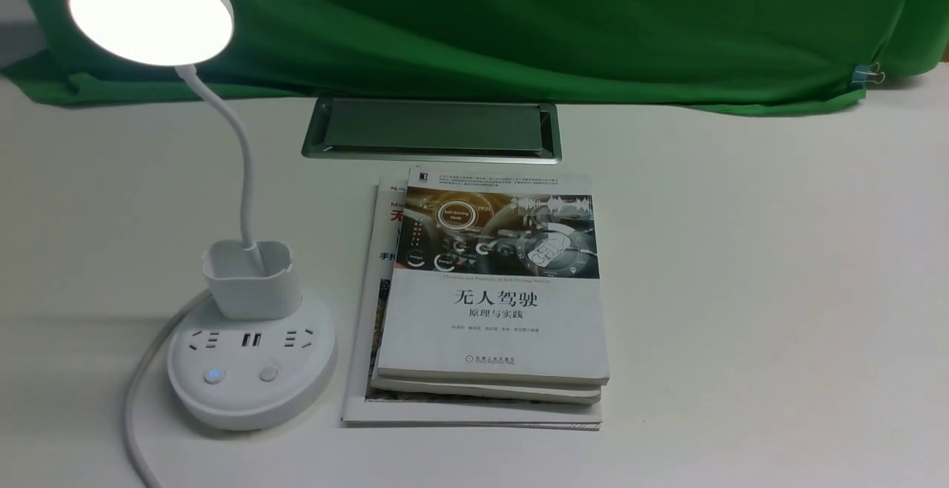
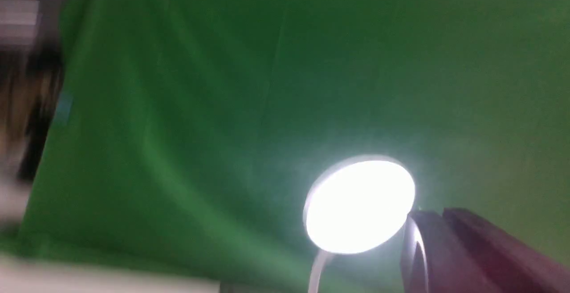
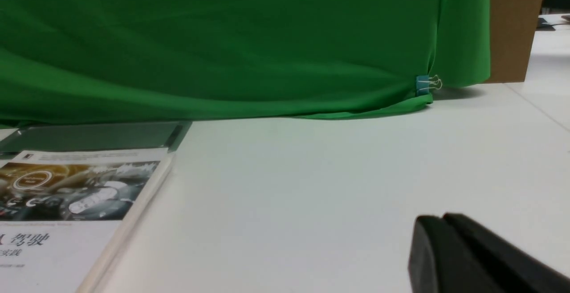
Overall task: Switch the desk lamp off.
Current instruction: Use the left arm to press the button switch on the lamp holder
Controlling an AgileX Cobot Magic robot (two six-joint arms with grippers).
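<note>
Left end effector (image 2: 426, 213): fingers look pressed together, nothing visible between them; blurred in its wrist view, where the lit lamp head shows beside the tips. Right end effector (image 3: 429, 217): fingers together too, bench surface in view past them. Neither one shows in the front view.

Desk lamp (image 1: 248, 169) is on, disc head glowing white, tilted on a bent gooseneck. It stands on the left side of the bench (image 1: 741, 273). Round base has sockets and two buttons, the left one lit blue; small cup holder at the back of the base. White cable (image 1: 137, 391) curves around the base's left side.

Books (image 1: 497, 325) lie stacked just right of the lamp base. Dark tray (image 1: 434, 126) sits behind them, green cloth (image 1: 593, 28) at the back, binder clip (image 1: 864, 75) on its right end.
</note>
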